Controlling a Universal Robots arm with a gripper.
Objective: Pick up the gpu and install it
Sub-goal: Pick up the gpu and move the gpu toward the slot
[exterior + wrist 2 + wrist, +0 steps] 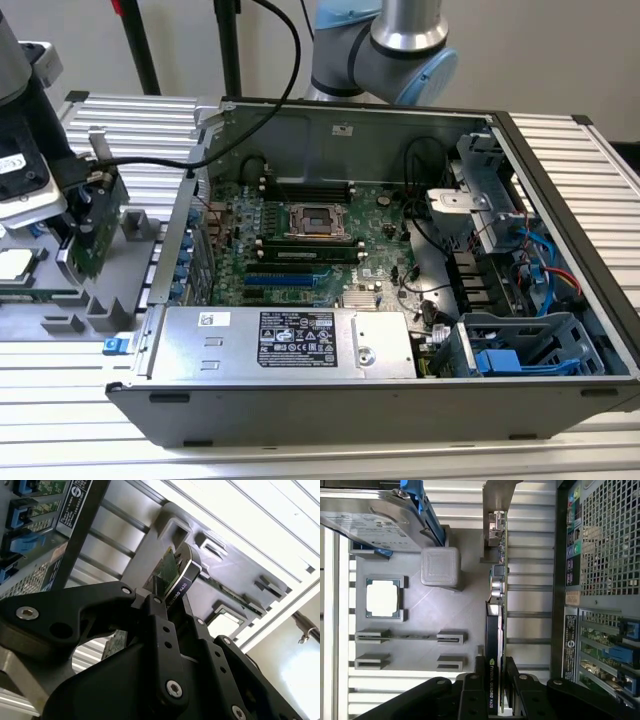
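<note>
At the gray fixture tray [420, 612], outside the open computer case [350, 410], the gripper [494, 672] pinches the gpu [498, 595] at its black-cooler end, a finger on each face. The card stands upright on edge, bracket end away from the gripper. A hard drive [365, 525] and a processor chip [382, 597] lie nearby.

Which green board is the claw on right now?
The thin green card with black cooler, standing on edge in the grey holder outside the dark computer case; claw clamps it. The large green motherboard lies flat inside.
</note>
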